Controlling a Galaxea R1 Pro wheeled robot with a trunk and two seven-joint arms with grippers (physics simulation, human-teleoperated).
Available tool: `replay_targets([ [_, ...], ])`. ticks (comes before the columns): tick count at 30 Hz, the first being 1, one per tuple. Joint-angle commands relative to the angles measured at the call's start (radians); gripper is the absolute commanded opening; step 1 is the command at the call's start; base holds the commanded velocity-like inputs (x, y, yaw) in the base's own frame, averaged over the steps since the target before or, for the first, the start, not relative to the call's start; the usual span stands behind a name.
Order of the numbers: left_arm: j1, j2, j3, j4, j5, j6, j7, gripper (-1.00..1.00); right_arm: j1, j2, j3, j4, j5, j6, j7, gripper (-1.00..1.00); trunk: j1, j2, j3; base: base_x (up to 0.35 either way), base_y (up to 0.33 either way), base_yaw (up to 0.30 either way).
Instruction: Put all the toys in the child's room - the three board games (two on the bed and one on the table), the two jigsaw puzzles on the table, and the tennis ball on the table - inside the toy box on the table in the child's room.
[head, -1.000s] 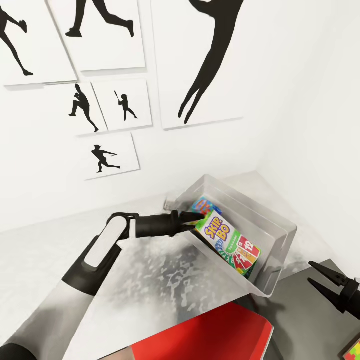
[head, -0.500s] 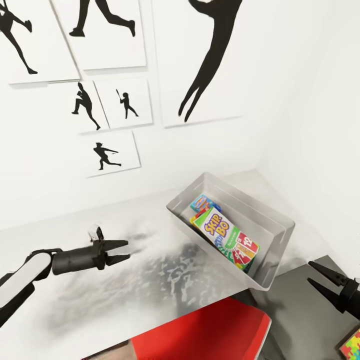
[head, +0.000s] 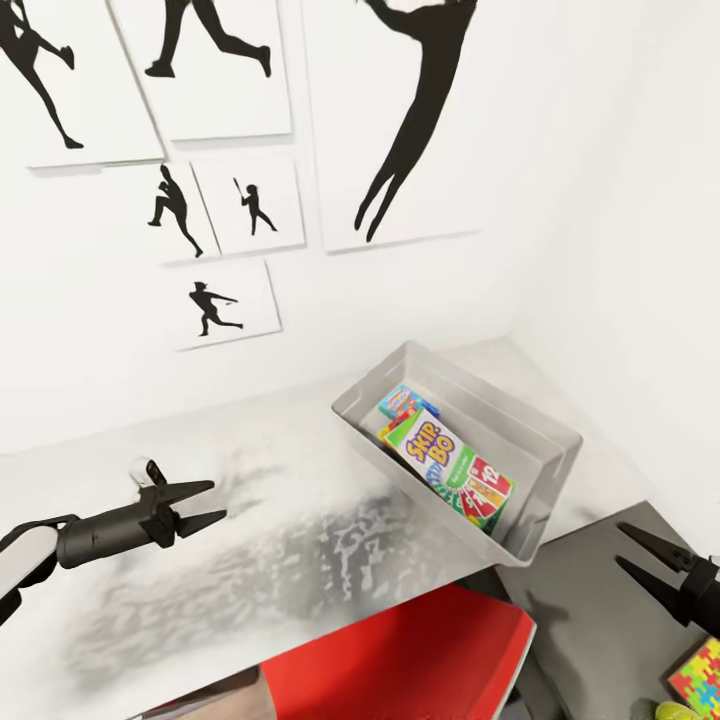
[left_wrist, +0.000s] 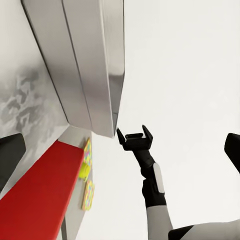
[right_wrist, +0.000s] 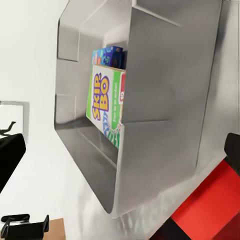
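Left gripper has pulled back from the toy box and now hangs over the mottled grey table, well to the box's left; jaws parted, holding nothing. A second ago its tips were at the Skip-Bo game inside the box.

Toy box: grey, open-topped, near the table's right end by the wall corner. Skip-Bo game lies tilted inside it, a blue game box tucked behind. Right wrist view shows the same pair, green Skip-Bo game in front of the blue one.

Right gripper at the lower right edge of the head view, over a dark grey surface; jaws spread wide, empty.

Colourful jigsaw puzzle in the bottom right corner, a yellow-green object just below it, too cut off to identify. Red chair below the table edge.

Wall: black silhouette posters of athletes.
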Motion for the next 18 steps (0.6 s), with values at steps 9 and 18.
replay_targets([
  [9,-0.001,0.002,-0.002,0.001,0.002,0.004,-0.005,1.0,0.0,0.001,-0.001,0.0,0.008,0.003,0.009,1.0,0.0,-0.002,0.012,-0.17,0.0,-0.063],
  [18,0.0,0.002,-0.001,0.001,0.002,0.004,-0.006,1.0,0.0,0.001,0.002,0.0,0.01,0.002,0.007,1.0,0.0,-0.002,0.026,-0.148,0.0,-0.017],
])
